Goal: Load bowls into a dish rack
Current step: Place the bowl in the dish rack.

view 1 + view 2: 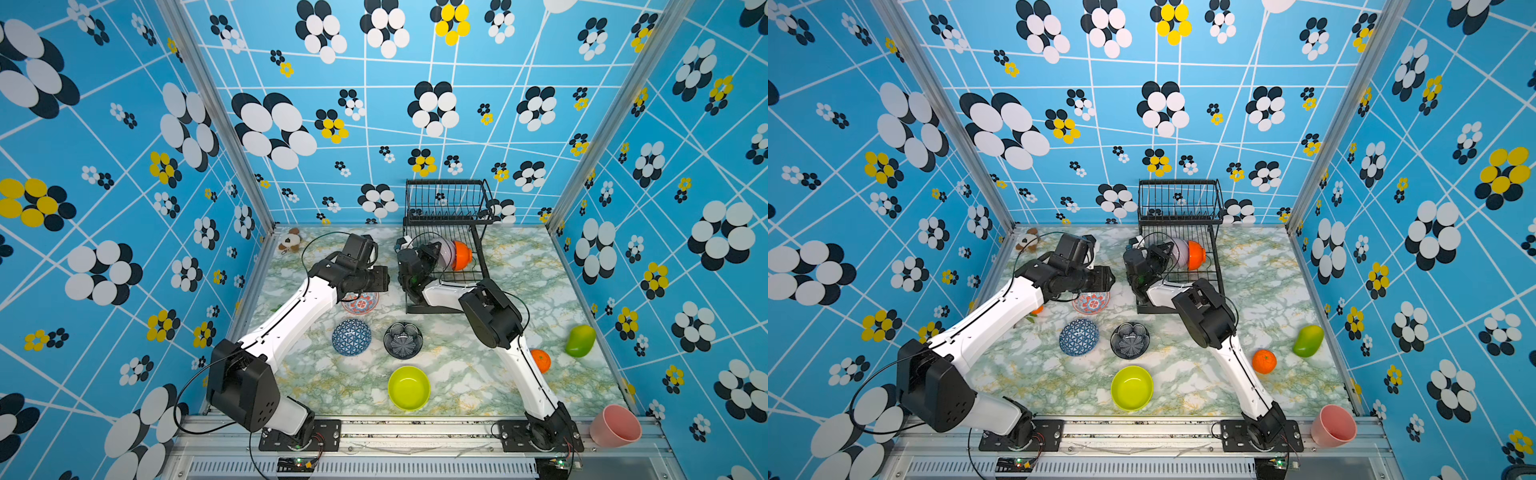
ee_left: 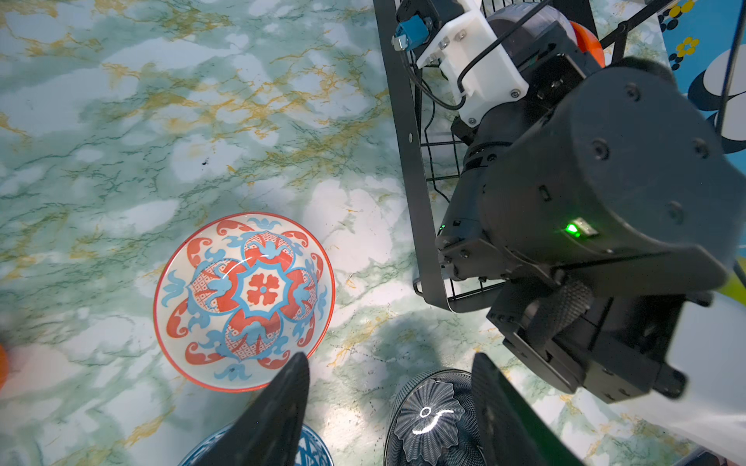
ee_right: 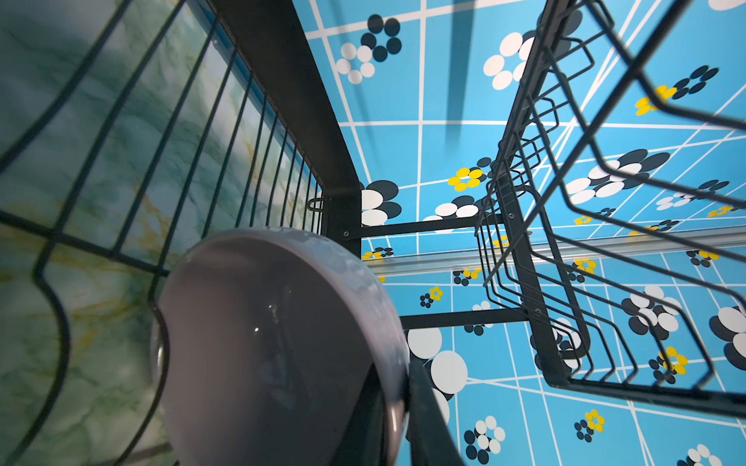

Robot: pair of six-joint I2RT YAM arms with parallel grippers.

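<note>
The black wire dish rack (image 1: 449, 199) (image 1: 1179, 199) stands at the back of the table. In its lower tray an orange bowl (image 1: 462, 254) stands on edge, with a pale lilac bowl (image 1: 446, 249) (image 3: 282, 343) on edge beside it. My right gripper (image 3: 397, 387) (image 1: 432, 251) reaches into the tray, shut on the lilac bowl's rim. My left gripper (image 2: 389, 359) hangs open and empty over bare table, between the red-blue floral bowl (image 2: 244, 300) (image 1: 361, 302) and the black bowl (image 2: 432, 419) (image 1: 403, 340). A blue geometric bowl (image 1: 351, 336) and a lime-green bowl (image 1: 408, 387) sit nearer the front.
A pink cup (image 1: 615, 426) lies on the front rail at the right. An orange fruit (image 1: 540, 360) and a green mango (image 1: 580, 340) sit by the right arm. A plush toy (image 1: 289, 240) lies in the back left corner. The rack's upper basket (image 3: 605, 201) overhangs the lilac bowl.
</note>
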